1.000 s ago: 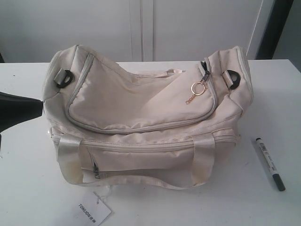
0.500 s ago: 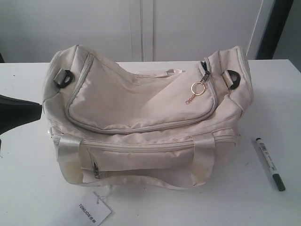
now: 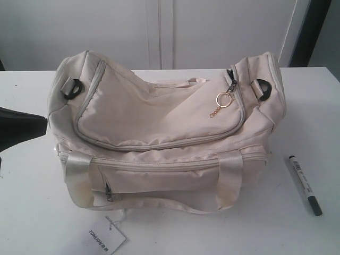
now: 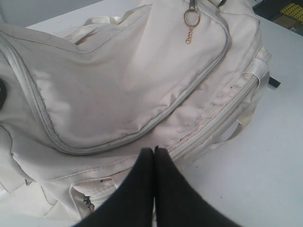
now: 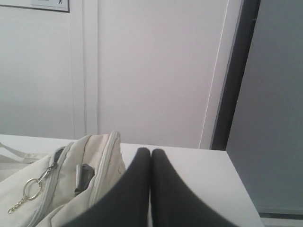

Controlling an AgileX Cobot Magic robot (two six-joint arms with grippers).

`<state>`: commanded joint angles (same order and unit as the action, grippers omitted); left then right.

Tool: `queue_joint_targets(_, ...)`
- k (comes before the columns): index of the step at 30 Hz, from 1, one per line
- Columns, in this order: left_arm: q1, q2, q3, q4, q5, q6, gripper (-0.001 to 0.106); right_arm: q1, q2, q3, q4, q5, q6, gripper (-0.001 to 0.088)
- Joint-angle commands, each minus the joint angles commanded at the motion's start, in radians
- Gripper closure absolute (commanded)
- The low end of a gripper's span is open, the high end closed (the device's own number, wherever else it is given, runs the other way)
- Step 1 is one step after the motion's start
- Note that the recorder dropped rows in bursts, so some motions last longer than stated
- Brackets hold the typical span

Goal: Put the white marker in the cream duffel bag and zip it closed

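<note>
The cream duffel bag (image 3: pixel 159 127) lies in the middle of the white table (image 3: pixel 32 212), its curved top flap flat with no lining showing. Its gold ring zipper pull (image 3: pixel 225 99) hangs at the right end of the flap. The white marker (image 3: pixel 305 184), with a dark cap, lies on the table to the right of the bag. My left gripper (image 3: pixel 45 124) is shut and empty beside the bag's left end; in the left wrist view the left gripper (image 4: pixel 154 150) points at the bag (image 4: pixel 123 80). My right gripper (image 5: pixel 150 151) is shut and empty, near the bag's end (image 5: pixel 99 161).
A white "TONLION" tag (image 3: pixel 106 236) lies at the bag's front near the table edge. Shiny webbing handles (image 3: pixel 231 180) drape over the front side. Black rings (image 3: pixel 264 88) sit on both ends. A pale wall with a dark door frame (image 3: pixel 313 32) stands behind the table.
My left gripper's tip is still beside the bag's left end. The bag and the marker lie as before.
</note>
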<state>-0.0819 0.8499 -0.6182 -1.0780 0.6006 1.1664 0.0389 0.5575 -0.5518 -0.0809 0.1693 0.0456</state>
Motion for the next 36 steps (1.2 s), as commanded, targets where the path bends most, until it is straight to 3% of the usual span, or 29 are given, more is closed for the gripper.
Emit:
queue_joint_targets(7,0.0,0.0,0.0,0.0,0.0,0.0,0.105,0.0,0.156,-0.114,0.0,0.039,0.0,0.0868)
queue_joint_targets(14,0.0,0.0,0.0,0.0,0.0,0.0,0.105,0.0,0.319,-0.258,0.0,0.168,-0.007,0.0868)
queue_joint_targets(20,0.0,0.0,0.0,0.0,0.0,0.0,0.105,0.0,0.44,-0.364,0.0,0.17,-0.066,0.0868)
queue_joint_targets(36,0.0,0.0,0.0,0.0,-0.002,0.0,0.105,0.0,0.676,-0.621,0.167,0.427,-0.068,0.0868)
